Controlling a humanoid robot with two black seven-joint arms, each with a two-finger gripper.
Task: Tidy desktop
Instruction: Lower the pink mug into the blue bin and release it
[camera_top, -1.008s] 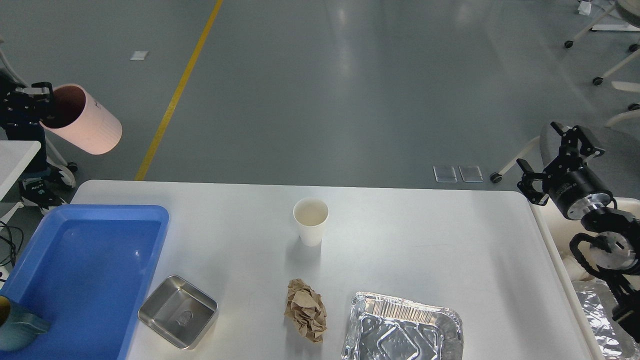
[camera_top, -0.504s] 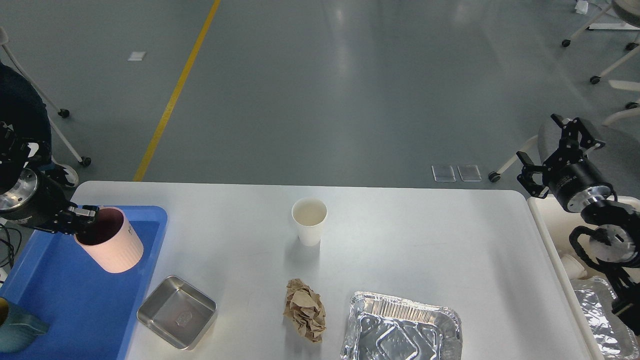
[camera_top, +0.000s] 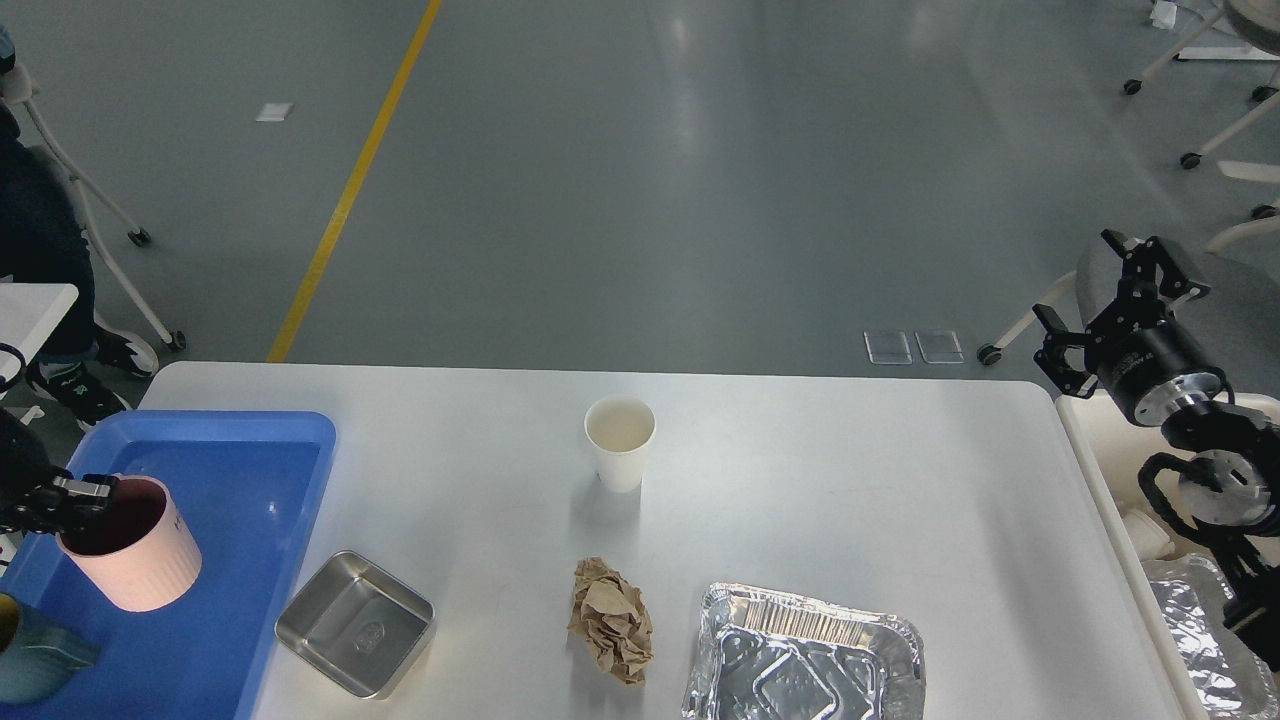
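the left gripper (camera_top: 75, 497) is closed on the rim of a pink cup (camera_top: 135, 545), held upright over the blue tray (camera_top: 240, 560). to its right, on the desktop (camera_top: 850, 480), a steel tin (camera_top: 355, 622), paper cup (camera_top: 620, 440), crumpled paper (camera_top: 610, 620) and foil tray (camera_top: 805, 655) are located. the right gripper (camera_top: 1105, 300) is raised beyond the desktop's right edge, fingers spread, nothing held.

Left claw (camera_top: 85, 493) clamped, right claw (camera_top: 1110, 300) spread
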